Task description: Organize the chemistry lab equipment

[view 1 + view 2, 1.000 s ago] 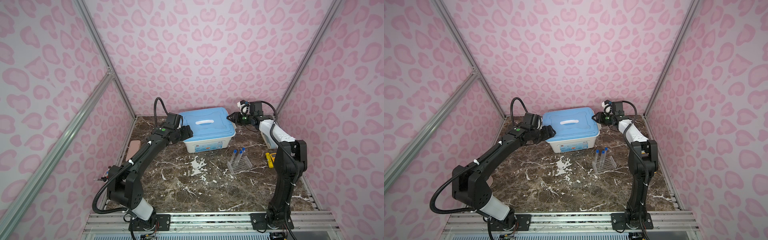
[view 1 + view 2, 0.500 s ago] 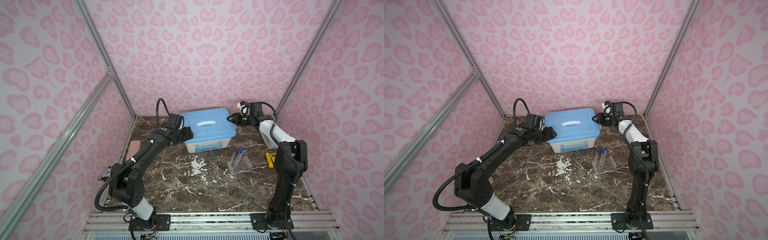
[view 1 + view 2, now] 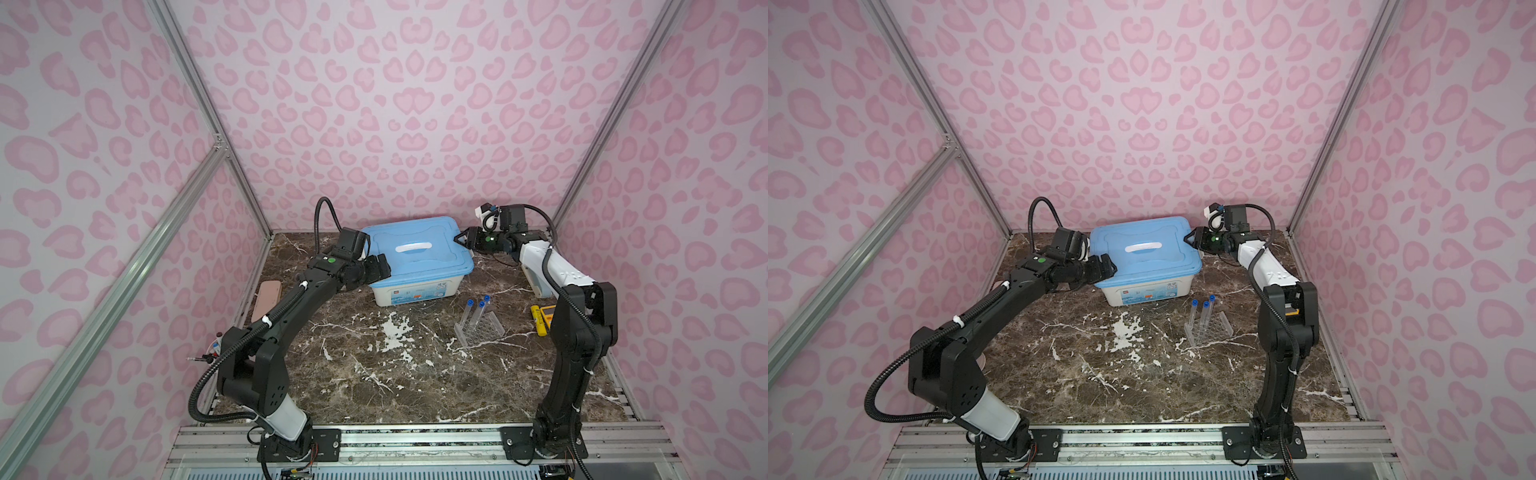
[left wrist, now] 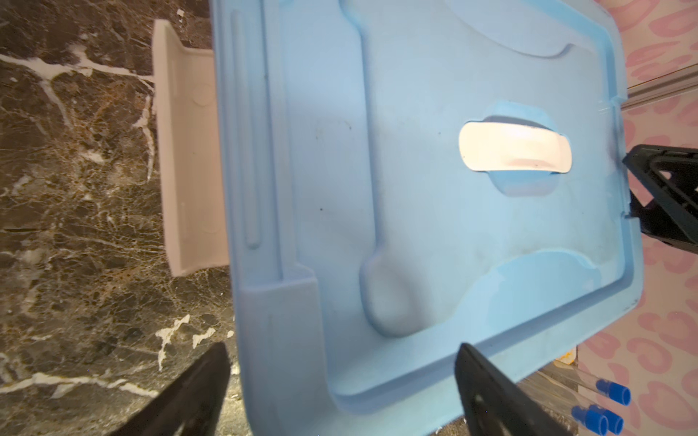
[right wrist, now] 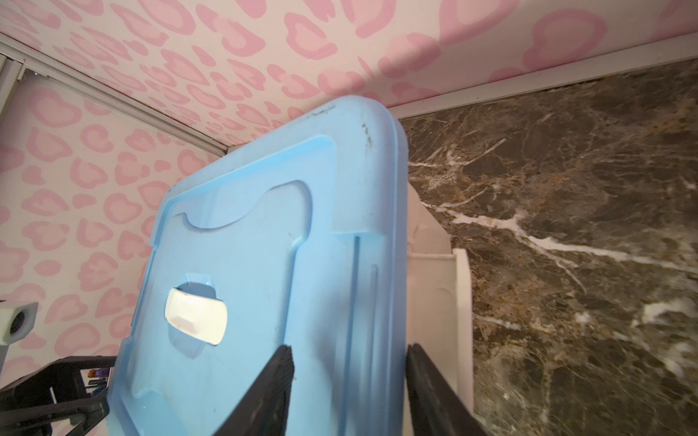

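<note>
A: Front edge first: the dark marble bench [image 3: 374, 382] runs back from the two arm bases.

B: Further in, right of centre, there's the clear plastic rack [image 3: 484, 332]. The three clear blue-capped test tubes [image 3: 473, 313] stand in it, bunched at one end and leaning a touch.

A: They're well apart from both arms' working ends. Just right of the rack, a yellow calculator [image 3: 540, 320] peeks out from behind the right arm.

B: Behind the rack sits the white plastic tub [image 3: 411, 293], with its pale blue lid [image 3: 432, 264] on top and a white handle [image 3: 415, 248] in the middle.

A: The left gripper [image 3: 380, 268] is at the lid's near left corner. Its fingers [image 4: 196, 385] are spread wide, one over the lid and one out over the bench, not closed on it.

B: The right gripper [image 3: 462, 241] is at the lid's right-hand edge. Its fingers [image 5: 272, 389] bracket the rim, one on top and one outside. Pinching or merely close? I cannot tell.

A: And the pink patterned wall [image 3: 395, 124] stands right behind the tub
</note>
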`<state>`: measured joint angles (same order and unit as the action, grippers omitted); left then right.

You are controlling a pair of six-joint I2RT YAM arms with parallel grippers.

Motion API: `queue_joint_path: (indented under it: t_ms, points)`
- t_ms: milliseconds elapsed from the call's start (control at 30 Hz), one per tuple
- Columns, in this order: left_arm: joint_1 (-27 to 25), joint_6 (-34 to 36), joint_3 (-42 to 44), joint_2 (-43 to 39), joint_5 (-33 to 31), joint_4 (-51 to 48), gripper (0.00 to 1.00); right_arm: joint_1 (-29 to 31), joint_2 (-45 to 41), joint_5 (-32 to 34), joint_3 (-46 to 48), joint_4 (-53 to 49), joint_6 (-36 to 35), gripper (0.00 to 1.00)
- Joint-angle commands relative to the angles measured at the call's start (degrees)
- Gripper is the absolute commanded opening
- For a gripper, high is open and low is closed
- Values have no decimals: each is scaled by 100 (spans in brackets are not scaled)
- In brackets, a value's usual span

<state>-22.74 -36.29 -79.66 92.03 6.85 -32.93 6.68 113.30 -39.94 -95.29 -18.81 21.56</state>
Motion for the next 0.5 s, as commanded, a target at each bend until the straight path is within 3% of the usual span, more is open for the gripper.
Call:
queue_joint_path:
  t_ms: [0,267,467]
  points:
    - [39,132,12,-249,-186,115,98,-50,-61,74,-42,-38,-161,56]
    - [402,134,214,-603,-13,302,98,-283,-106,67,88,103,-66,71]
    - [876,279,639,-492,834,811,98,-360,-14,-256,227,241,0,79]
